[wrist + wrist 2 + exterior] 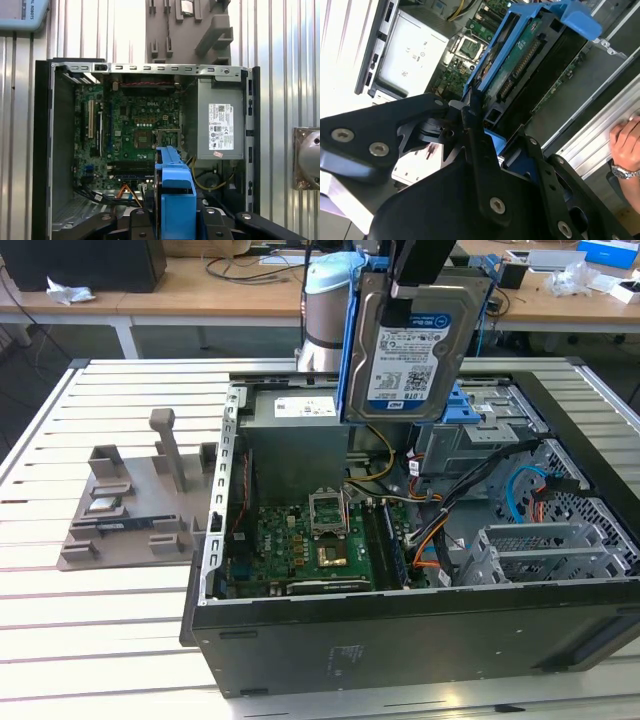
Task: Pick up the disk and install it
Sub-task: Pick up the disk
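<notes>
Surface: a slatted metal desk [100, 640], pale and ribbed, carries an open computer case [400, 650] lying on its side.
Room: wooden worktops [220, 285] run along the back in the exterior view, strewn with cables and crumpled paper.
Disk: the disk [410, 350] hangs upright in the air above the open case, label facing the exterior camera, blue rails down both long edges (edge-on, in the first wrist view, it reads as a blue strip [175, 200]).
Gripper: the gripper [472, 112] is clamped on the disk's upper end, its black fingers pressed against its flat faces.
Inside the case: a grey power supply [300, 440] sits just below the disk, the green motherboard [310, 550] beside it, and a grey metal drive cage [540, 545] towards the exterior view's right.
In the way: bundled cables [440, 530] cross the space between motherboard and cage.
Alongside: a grey plastic fixture [130, 510] stands on the desk at the exterior view's left, just beside the case.
Bystander: a person's hand [625, 142], wristwatch [624, 172] on, rests at the desk's edge in the second wrist view.
</notes>
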